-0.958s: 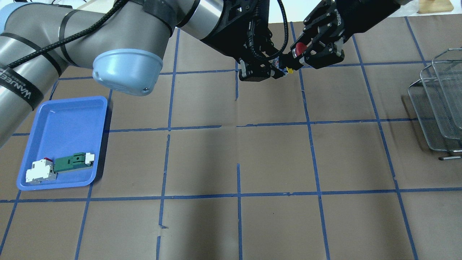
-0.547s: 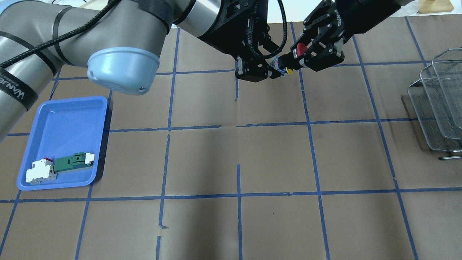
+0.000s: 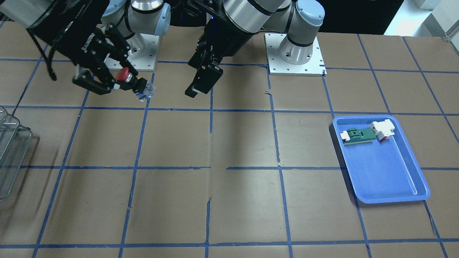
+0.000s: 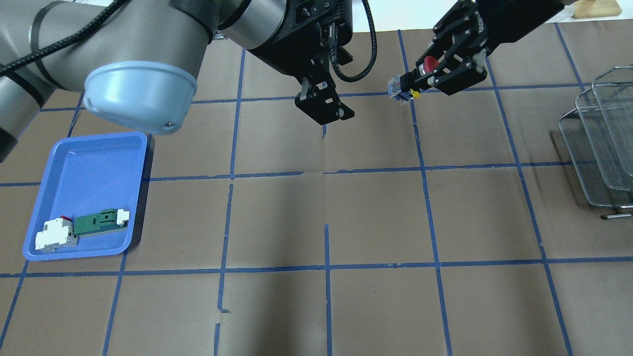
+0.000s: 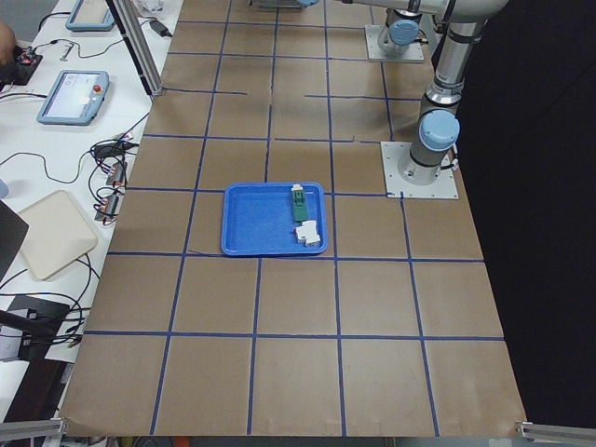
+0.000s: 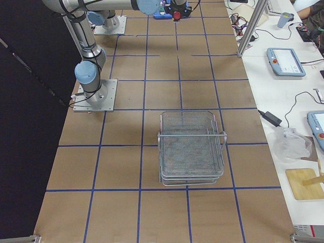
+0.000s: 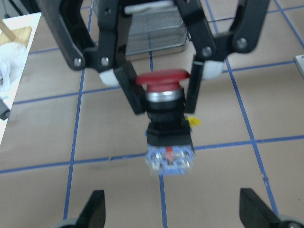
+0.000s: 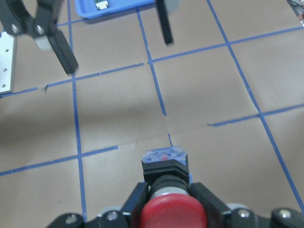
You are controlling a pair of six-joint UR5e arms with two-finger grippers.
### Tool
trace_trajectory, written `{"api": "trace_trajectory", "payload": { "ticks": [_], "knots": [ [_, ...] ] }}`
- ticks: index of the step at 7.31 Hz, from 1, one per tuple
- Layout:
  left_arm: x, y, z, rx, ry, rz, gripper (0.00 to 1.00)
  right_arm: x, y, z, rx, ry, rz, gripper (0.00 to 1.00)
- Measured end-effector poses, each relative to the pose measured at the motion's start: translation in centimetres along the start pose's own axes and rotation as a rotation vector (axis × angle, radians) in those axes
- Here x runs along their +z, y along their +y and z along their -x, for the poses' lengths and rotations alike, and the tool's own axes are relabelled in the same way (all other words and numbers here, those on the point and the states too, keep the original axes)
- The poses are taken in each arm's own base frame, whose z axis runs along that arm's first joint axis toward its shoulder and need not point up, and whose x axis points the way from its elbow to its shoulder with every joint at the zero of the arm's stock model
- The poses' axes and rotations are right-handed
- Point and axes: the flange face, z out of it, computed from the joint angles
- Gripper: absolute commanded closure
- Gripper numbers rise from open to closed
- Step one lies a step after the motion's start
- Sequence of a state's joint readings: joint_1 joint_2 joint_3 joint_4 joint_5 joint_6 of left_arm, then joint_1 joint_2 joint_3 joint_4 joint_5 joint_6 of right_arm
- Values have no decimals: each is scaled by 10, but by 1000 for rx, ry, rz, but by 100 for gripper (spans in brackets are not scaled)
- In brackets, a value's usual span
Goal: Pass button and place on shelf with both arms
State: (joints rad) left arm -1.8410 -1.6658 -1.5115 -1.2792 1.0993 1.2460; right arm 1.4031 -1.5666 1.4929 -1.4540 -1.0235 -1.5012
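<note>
My right gripper [image 4: 428, 74] is shut on the button [image 4: 431, 63], clamping its black body just below the red cap, and holds it above the table. The clear bluish end block points toward my left gripper [image 4: 325, 106]. That gripper is open, empty, and a clear gap to the left of the button. In the front-facing view the button [image 3: 140, 87] sits in the right gripper [image 3: 125, 80], with the left gripper [image 3: 200, 83] apart from it. The left wrist view shows the button [image 7: 164, 102] beyond my open fingertips [image 7: 95, 209]. The shelf [image 4: 601, 143] stands at the table's right edge.
A blue tray [image 4: 94, 163] at the left holds a green-and-white flat part [image 4: 101, 221] and a white part [image 4: 54, 236]. The shelf also shows in the right side view [image 6: 191, 149]. Blue tape lines grid the brown table.
My left gripper has let go of the button's clear end and drawn back to the left. My right gripper has moved slightly right with the button.
</note>
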Motion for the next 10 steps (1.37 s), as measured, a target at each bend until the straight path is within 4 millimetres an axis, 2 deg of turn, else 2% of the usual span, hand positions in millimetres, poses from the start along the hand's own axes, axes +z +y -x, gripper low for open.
{"api": "trace_trajectory", "payload": {
  "ticks": [1,3,4,5,6,7,8,10],
  "knots": [
    [-1,15,-1,-71,-22,109,0,-13,49,-29,90,26,32,100],
    [-8,64,14,-257,-76,248,0,-57,177,-79,293,105,52,100],
    [-14,94,25,-348,-95,278,0,-78,244,-92,364,142,118,100],
    [-23,121,32,-428,-115,295,0,-97,300,-98,394,174,210,100],
    [-33,140,35,-511,-143,321,0,-115,342,-100,384,213,275,100],
    [-40,149,35,-632,-183,351,0,-126,373,-101,375,244,346,100],
    [-42,154,34,-769,-219,361,0,-128,395,-104,378,247,414,100],
    [-42,157,33,-1016,-272,353,0,-116,424,-116,384,235,467,96]
  ]
}}
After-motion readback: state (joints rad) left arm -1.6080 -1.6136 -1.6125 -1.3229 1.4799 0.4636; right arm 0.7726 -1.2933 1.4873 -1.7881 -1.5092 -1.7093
